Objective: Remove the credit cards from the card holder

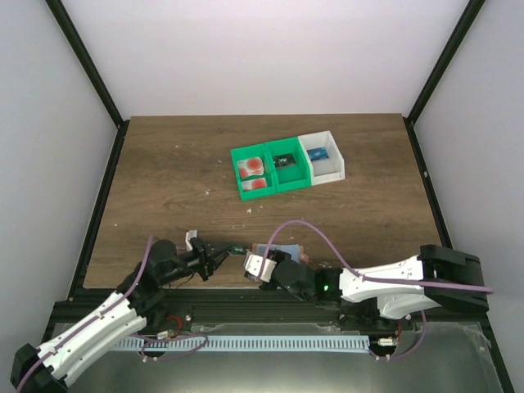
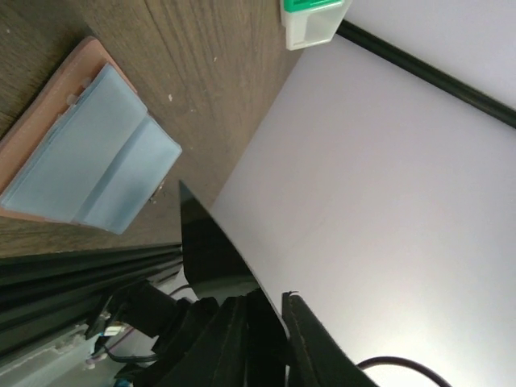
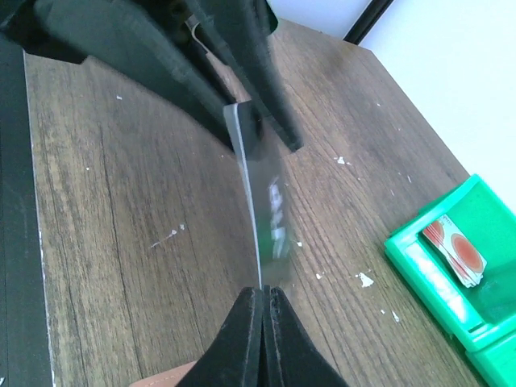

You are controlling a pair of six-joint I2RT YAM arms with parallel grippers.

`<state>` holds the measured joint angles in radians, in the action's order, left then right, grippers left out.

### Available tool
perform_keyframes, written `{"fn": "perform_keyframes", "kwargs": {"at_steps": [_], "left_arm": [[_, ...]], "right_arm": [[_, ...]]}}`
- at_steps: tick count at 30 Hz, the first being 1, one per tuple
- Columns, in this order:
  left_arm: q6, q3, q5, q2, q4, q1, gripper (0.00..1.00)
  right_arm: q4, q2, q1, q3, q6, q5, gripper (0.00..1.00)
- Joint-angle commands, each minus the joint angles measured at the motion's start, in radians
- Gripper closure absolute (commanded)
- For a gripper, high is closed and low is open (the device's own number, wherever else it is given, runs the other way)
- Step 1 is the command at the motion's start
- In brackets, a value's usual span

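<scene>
Right end effector (image 3: 263,295): fingers pressed together, pinching one end of a credit card (image 3: 262,211). The card stands on edge, lifted off the counter (image 1: 164,180), over its near edge a little left of centre.

Left end effector (image 1: 219,256): faces the right one. Its fingers (image 3: 266,89) bracket the card's other end and stand close together. They only flank it.

Card holder (image 2: 85,157): lies open and flat on the counter at the near edge, about centre, just beside the right end effector. The blue-grey pocket panels face up, with the salmon rim showing round them.

Green bins (image 1: 236,173): two, side by side, toward the far edge and about centre. A white bin (image 1: 336,160) touches their right side.

More credit cards (image 1: 253,168): pale with a red-orange blot, lying in the left green bin, well apart from the card holder.
</scene>
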<state>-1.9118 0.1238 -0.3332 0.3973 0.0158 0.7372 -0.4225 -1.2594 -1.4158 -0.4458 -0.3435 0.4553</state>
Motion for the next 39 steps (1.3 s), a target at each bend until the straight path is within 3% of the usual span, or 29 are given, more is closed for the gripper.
{"fn": "perform_keyframes", "kwargs": {"at_steps": [1,2,5,9,12,13,18,23,27,31,34,39], "left_arm": [[-0.043,-0.021,0.019,-0.025,-0.01,-0.006,0.95],[-0.041,-0.026,0.021,-0.027,-0.001,-0.006,1.0],[-0.024,-0.043,0.028,-0.03,0.047,-0.006,1.0],[0.094,-0.066,0.053,-0.031,0.172,-0.007,1.0],[0.309,-0.022,0.091,-0.029,0.178,-0.007,1.0],[0.375,-0.005,0.1,-0.029,0.17,-0.007,1.0],[0.66,-0.006,0.077,-0.051,0.298,-0.008,1.0],[0.83,-0.065,-0.026,-0.079,0.452,-0.008,1.0],[0.913,-0.095,-0.123,-0.106,0.509,-0.008,1.0],[0.961,-0.096,-0.207,-0.111,0.519,-0.008,1.0],[1.069,-0.029,-0.26,-0.085,0.38,-0.007,1.0],[1.183,0.07,-0.409,-0.006,0.248,-0.008,1.0]], "right_arm": [[-0.037,-0.011,-0.012,-0.03,-0.008,0.024,0.99],[-0.032,-0.012,-0.012,-0.03,-0.001,0.025,1.0],[0.005,-0.004,-0.012,-0.035,0.041,0.031,0.97],[0.123,0.063,-0.012,-0.053,0.183,0.034,0.8],[0.271,0.154,-0.012,-0.088,0.39,0.016,0.59],[0.37,0.187,-0.012,-0.114,0.455,0.002,0.56],[0.605,0.345,-0.012,-0.187,0.7,-0.009,0.53],[0.598,0.482,-0.006,-0.172,0.921,-0.109,0.53],[0.619,0.503,0.025,-0.172,1.06,-0.165,0.52],[0.612,0.494,0.089,-0.189,1.069,-0.274,0.52],[0.652,0.49,0.097,-0.24,0.975,-0.289,0.49],[0.922,0.453,0.102,-0.426,0.793,-0.291,0.47]]}}
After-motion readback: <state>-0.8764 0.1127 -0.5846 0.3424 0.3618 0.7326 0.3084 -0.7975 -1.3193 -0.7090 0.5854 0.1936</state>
